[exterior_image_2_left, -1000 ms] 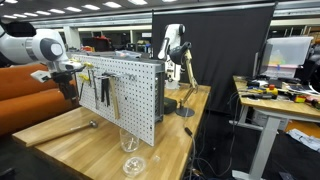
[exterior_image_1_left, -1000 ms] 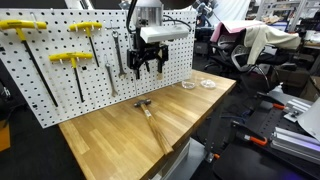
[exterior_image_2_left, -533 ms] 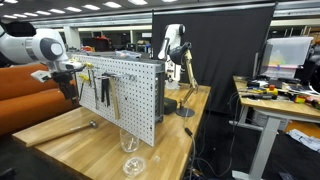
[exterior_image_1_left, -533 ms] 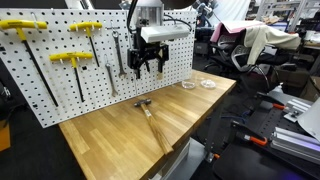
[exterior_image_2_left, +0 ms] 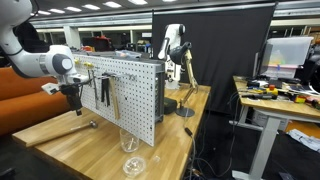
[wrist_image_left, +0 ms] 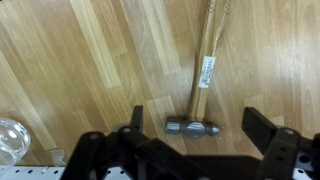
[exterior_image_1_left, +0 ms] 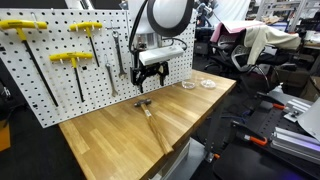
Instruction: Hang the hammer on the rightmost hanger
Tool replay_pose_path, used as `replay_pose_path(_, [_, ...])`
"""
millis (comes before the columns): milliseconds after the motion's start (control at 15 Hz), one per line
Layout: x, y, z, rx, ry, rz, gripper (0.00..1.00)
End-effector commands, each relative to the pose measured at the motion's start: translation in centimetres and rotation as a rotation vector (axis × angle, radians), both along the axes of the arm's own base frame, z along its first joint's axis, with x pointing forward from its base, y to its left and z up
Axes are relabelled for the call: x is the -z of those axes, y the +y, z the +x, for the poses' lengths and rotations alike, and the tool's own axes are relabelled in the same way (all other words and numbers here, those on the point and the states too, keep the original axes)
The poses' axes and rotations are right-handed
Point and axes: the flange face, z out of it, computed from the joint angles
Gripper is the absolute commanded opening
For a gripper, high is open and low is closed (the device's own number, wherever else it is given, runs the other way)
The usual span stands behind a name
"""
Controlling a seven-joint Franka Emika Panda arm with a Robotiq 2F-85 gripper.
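Looking across our bench from the left, the pegboard (exterior_image_1_left: 40,90) stands along the back of the table (exterior_image_1_left: 110,145). Three yellow T-handles (exterior_image_1_left: 70,58) hang on its left part, and a few slim silver tools (exterior_image_1_left: 114,62) hang further right.

Next comes the gripper (exterior_image_1_left: 148,77), hanging in front of the board's right end with its jaws spread wide and nothing between them. We see it low over the wood in an exterior view too (exterior_image_2_left: 72,95).

The hammer (exterior_image_1_left: 151,118) lies flat on the table right under it, with the dark head nearest the board and the pale handle running toward the front edge. It isn't on any hanger yet.

In the wrist view the hammer (wrist_image_left: 203,75) has its head framed between the two black fingers (wrist_image_left: 262,125), and the handle runs away up the frame. We can't see any contact.

Further right on the table, two small clear dishes (exterior_image_1_left: 188,86) sit near the board's end, well apart from the hammer.
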Motion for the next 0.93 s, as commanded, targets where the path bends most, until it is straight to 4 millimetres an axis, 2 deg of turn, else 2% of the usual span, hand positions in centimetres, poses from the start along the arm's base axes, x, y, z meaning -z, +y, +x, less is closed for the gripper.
replay_pose_path(0, [1.5, 0.5, 1.5, 0.042, -0.004, -0.001, 1.0])
replay_pose_path(200, [3.3, 0.9, 2.0, 0.058, 0.01, -0.004, 1.0])
replay_pose_path(533, [6.0, 1.5, 1.6, 0.072, 0.044, 0.005, 1.0])
replay_pose_path(867, [7.1, 2.2, 2.5, 0.051, 0.026, 0.013, 1.0])
